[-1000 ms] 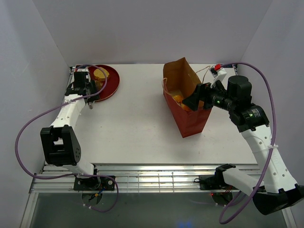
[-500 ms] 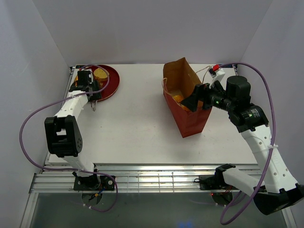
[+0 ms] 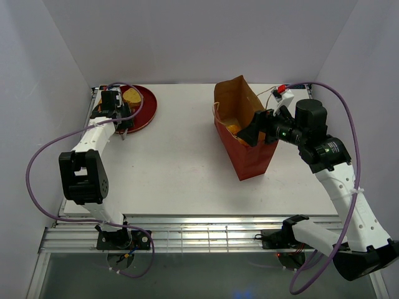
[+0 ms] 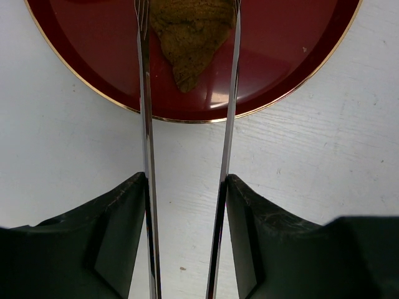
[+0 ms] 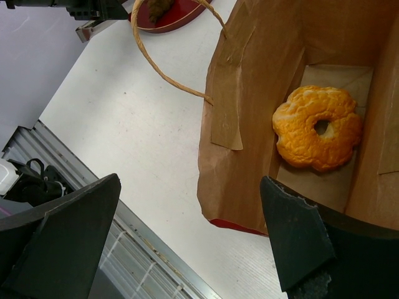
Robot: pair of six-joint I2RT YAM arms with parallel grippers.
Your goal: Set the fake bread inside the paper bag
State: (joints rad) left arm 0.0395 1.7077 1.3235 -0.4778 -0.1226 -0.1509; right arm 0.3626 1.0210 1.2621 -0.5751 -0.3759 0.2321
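My left gripper holds a pair of metal tongs, whose two blades reach out over the red plate. A brown piece of fake bread lies on the plate between the blade tips; contact with it cannot be told. From above, a yellow-brown piece also shows on the plate. The reddish-brown paper bag stands upright and open. An orange ridged ring bun lies on its bottom. My right gripper hangs open over the bag's mouth, holding nothing.
A pale string handle loops off the bag's rim toward the plate. A small white device sits on my right arm's wrist. The slatted metal front edge runs below the table, and grey walls close in both sides.
The left arm has pushed the tongs farther onto the plate, toward the back. The right gripper stays open over the bag, barely shifted.
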